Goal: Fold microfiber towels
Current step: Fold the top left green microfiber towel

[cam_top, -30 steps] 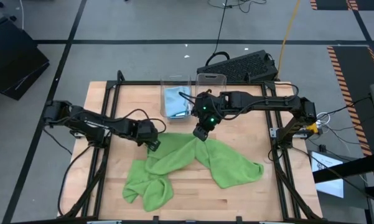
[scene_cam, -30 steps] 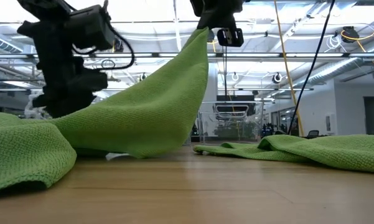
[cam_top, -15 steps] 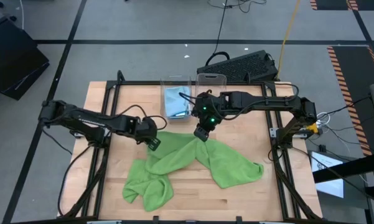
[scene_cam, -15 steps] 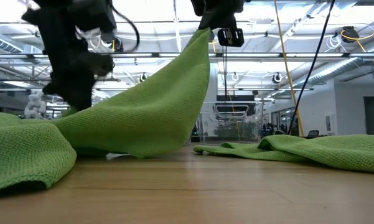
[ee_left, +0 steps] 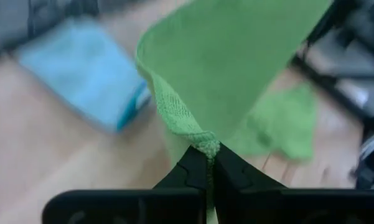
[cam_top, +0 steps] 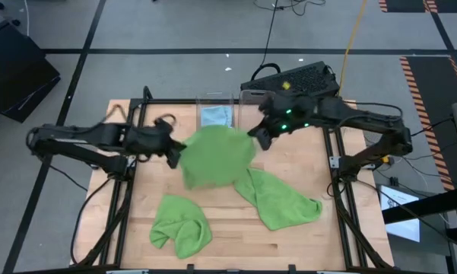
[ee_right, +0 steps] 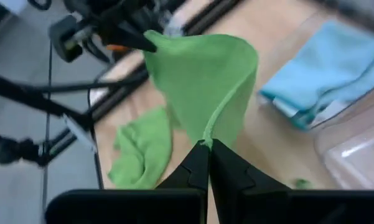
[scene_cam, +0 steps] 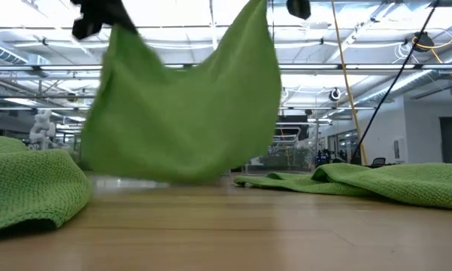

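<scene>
Left end effector (cam_top: 172, 154) and right end effector (cam_top: 261, 138) each pinch a corner of the green towel (cam_top: 215, 156), hanging it above the tabletop (cam_top: 289, 243) (thin grips!), so a sharp tug could slip a corner free and collapse it.

One camera looks straight down on the table (cam_top: 289, 236); another sits level at its surface; both share the raised green towel (cam_top: 217, 156).

Bright even overhead light, glaring ceiling lamps in low view, wrist views motion-blurred
</scene>
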Controlling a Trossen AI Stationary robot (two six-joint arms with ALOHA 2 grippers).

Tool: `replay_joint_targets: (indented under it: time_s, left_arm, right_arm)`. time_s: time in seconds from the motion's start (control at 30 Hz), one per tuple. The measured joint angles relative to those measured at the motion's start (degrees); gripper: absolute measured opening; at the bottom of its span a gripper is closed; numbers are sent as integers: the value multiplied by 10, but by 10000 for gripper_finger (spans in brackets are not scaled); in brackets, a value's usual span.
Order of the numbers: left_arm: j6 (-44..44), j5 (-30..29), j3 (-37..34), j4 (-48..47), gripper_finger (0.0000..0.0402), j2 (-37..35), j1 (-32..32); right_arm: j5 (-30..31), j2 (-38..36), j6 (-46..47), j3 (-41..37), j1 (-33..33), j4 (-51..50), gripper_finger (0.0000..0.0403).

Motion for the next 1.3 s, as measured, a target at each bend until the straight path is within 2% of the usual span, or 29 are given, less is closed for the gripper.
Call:
replay_joint_targets:
  time_s: [0.1, 0.23, 0.4, 0.5, 0.6, 0.9, 1.1, 1.3]
  left_arm:
    - [44, -35, 25, 39, 6, -34, 0]
    - [94, -51, 47, 86, 6, -74, 6]
    - [111, -6, 45, 50, 6, -104, 8]
    - [81, 51, 45, -3, 6, -102, 3]
    - [59, 80, 44, -42, 6, -99, -11]
    - [72, 64, 44, -115, 14, -68, -54]
    - [86, 64, 44, -109, 9, -27, -64]
    - [59, 57, 44, -138, 46, 14, -72]
  right_arm:
    - [25, -26, -2, 0, -5, 18, 0]
    - [54, -48, -13, 0, -7, 43, 0]
    - [52, -56, -15, 0, -2, 33, 0]
    - [28, -55, -16, 0, 9, 3, 0]
    - [9, -56, -14, 0, 25, -25, 0]
    - [15, -48, -2, -3, 65, -34, 0]
    - [42, -49, 28, -48, 75, -17, 0]
    - [40, -50, 45, -83, 77, -3, 0]
